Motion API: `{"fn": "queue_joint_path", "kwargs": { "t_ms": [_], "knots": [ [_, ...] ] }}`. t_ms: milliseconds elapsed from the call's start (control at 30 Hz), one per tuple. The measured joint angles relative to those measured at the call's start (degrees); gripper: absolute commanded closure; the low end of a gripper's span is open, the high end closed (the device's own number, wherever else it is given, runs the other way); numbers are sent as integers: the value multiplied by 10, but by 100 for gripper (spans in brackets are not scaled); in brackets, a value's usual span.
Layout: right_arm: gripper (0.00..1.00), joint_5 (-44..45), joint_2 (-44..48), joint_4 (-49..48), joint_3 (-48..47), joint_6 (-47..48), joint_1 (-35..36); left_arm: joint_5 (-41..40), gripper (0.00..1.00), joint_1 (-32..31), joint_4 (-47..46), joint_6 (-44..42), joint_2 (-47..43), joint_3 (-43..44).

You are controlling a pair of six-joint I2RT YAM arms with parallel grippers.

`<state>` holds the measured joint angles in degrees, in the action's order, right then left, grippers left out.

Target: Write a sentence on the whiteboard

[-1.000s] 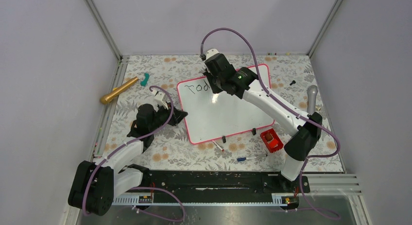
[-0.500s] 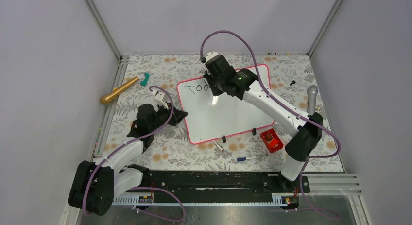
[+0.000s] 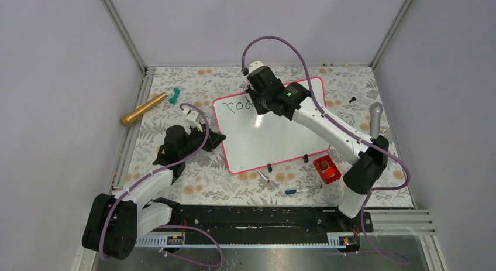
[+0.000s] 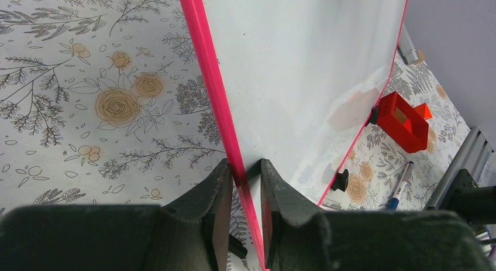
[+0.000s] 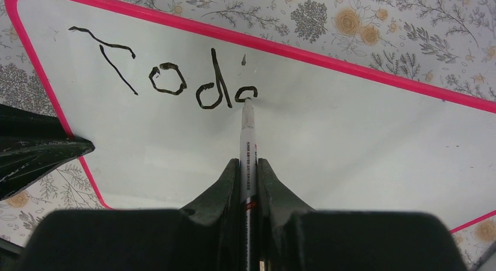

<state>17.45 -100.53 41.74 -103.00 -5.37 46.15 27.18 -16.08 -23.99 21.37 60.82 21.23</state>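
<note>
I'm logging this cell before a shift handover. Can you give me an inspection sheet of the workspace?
Surface: floral table cover.
Job's things: whiteboard on the cover; sentence reads "Tod", next letter begun.
Clutter: gold cylinder, teal piece, red box, blue pen, grey cylinder.
End effectors: left end effector clamps the board's pink frame; right end effector shut on marker, tip on board.
Cables: purple cable loops above the right end effector.
Surroundings: plain grey walls.

Bare whiteboard (image 3: 275,136) middle — red box (image 3: 326,168) just beside

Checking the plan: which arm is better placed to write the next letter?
Right. The right pincer grips the marker, tip on the whiteboard after "Tod"; the left pincer clamps the frame.
</note>
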Motion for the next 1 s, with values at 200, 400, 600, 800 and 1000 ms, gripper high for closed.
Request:
{"fn": "queue_joint_path", "kwargs": {
  "t_ms": [200, 400, 600, 800, 1000],
  "knots": [
    [100, 10, 0, 2, -7, 2, 0, 0, 100, 0, 0, 0, 0, 0],
    [100, 15, 0, 2, -11, 2, -2, 1, 100, 0, -1, 0, 0, 0],
    [100, 14, 0, 2, -11, 2, -2, 1, 100, 0, -1, 0, 0, 0],
    [100, 10, 4, 1, 7, 2, -2, 0, 100, 0, 0, 0, 0, 0],
    [100, 6, 16, 2, 25, 2, -2, 0, 100, 0, 0, 0, 0, 0]
  ]
}}
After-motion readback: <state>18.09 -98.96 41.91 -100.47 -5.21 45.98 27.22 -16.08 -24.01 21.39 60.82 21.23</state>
